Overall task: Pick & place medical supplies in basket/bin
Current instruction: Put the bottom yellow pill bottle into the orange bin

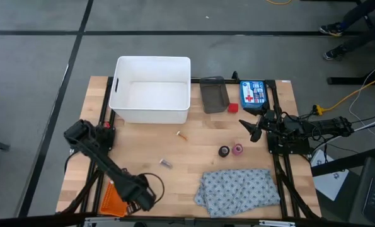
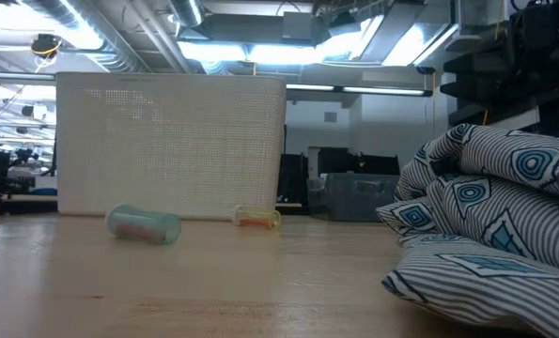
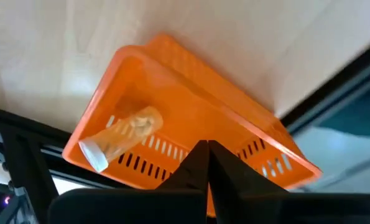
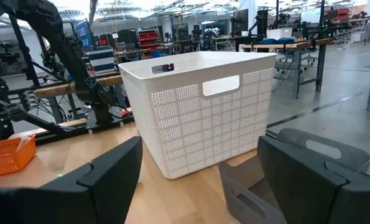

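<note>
The orange basket [image 3: 172, 118] lies at the table's near left corner [image 1: 113, 202], and a clear vial [image 3: 124, 135] lies on its floor. My left gripper [image 3: 208, 155] hangs over the basket [image 1: 138, 197], shut with nothing between its fingers. On the table lie a small vial [image 1: 166, 163], a pale orange piece [image 1: 182, 134], a dark roll [image 1: 224, 151], a pink roll [image 1: 237, 149], a red block [image 1: 233, 108] and a grey dotted cloth [image 1: 237, 189]. My right gripper [image 1: 253, 130] waits open at the right edge.
A big white tub [image 1: 152, 94] stands at the far side, with a small grey bin [image 1: 213, 94] and a blue first-aid box [image 1: 253, 94] to its right. The bare wood between tub and cloth holds only the small pieces.
</note>
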Robot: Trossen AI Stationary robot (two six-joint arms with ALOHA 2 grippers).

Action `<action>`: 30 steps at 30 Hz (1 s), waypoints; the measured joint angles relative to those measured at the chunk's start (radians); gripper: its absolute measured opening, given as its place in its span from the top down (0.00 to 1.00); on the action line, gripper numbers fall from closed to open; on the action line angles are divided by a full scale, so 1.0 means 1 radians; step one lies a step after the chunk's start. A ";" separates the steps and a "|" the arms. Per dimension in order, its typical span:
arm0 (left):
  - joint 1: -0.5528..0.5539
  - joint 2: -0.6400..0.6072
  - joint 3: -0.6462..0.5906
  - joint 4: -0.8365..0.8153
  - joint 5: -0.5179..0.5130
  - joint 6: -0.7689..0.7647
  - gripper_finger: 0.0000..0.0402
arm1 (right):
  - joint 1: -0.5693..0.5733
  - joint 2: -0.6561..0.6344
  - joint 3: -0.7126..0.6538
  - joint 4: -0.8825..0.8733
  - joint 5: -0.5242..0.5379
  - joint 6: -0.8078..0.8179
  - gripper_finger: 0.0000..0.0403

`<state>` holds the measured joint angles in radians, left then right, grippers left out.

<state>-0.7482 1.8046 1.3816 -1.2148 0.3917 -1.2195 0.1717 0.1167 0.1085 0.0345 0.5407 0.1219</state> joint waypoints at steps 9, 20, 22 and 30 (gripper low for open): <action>-0.042 0.004 0.000 0.008 -0.069 -0.092 1.00 | 0.000 0.000 0.000 0.000 0.000 0.006 0.21; -0.084 0.052 -0.006 0.057 -0.080 -0.124 1.00 | 0.000 0.000 0.000 -0.018 0.000 0.013 0.21; -0.104 0.038 -0.030 0.048 -0.088 -0.158 1.00 | 0.000 0.000 0.000 -0.023 0.000 0.020 0.21; -0.189 -0.064 -0.148 0.178 -0.189 -0.338 1.00 | 0.000 0.000 0.000 -0.027 0.000 0.027 0.21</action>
<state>-0.9375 1.7410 1.2337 -1.0364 0.2023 -1.5576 0.1715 0.1169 0.1085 0.0071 0.5408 0.1490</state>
